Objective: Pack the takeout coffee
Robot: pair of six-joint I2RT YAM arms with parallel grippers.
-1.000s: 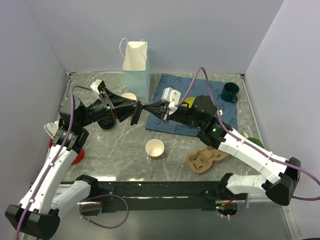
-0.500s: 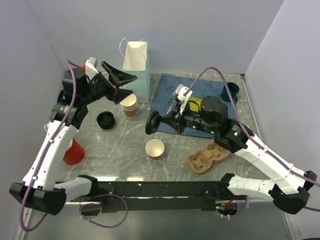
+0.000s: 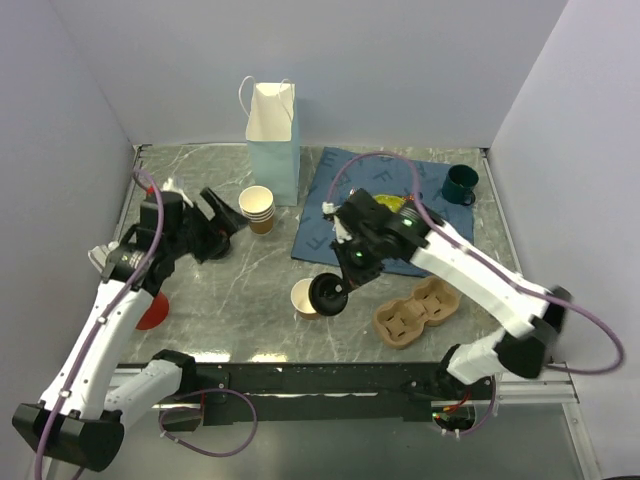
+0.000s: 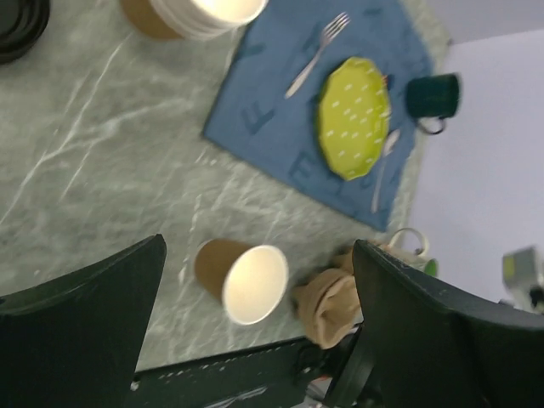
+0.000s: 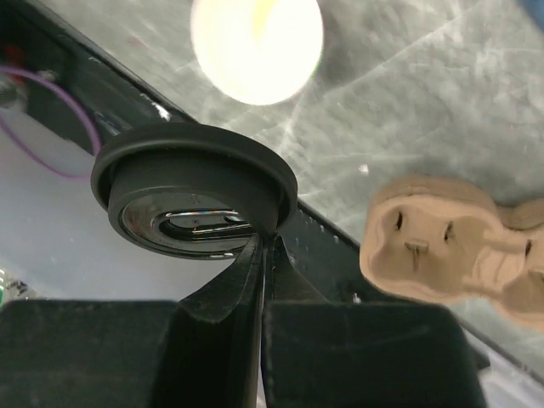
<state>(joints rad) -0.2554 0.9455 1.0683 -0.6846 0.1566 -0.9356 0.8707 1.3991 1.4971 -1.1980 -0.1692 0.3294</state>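
The right jaws are pinched narrow on the rim of the black lid (image 5: 194,183), which they hold on edge above the tabletop (image 3: 240,290). The lid hangs well above the height of the brown paper cup (image 3: 306,297), clear of it. That cup stands upright and uncovered near the middle of the tabletop's near edge. To its right lies a brown pulp cup carrier (image 3: 415,312). Beyond them a blue cloth (image 3: 325,215) carries a green plate (image 4: 354,117), with a dark green mug (image 3: 460,183) at the far right.

The left jaws stand wide with nothing between them, over the left side of the tabletop. Near them are a stack of black lids (image 4: 21,21) and a stack of paper cups (image 3: 258,208). A paper bag (image 3: 272,140) stands upright beyond that stack.
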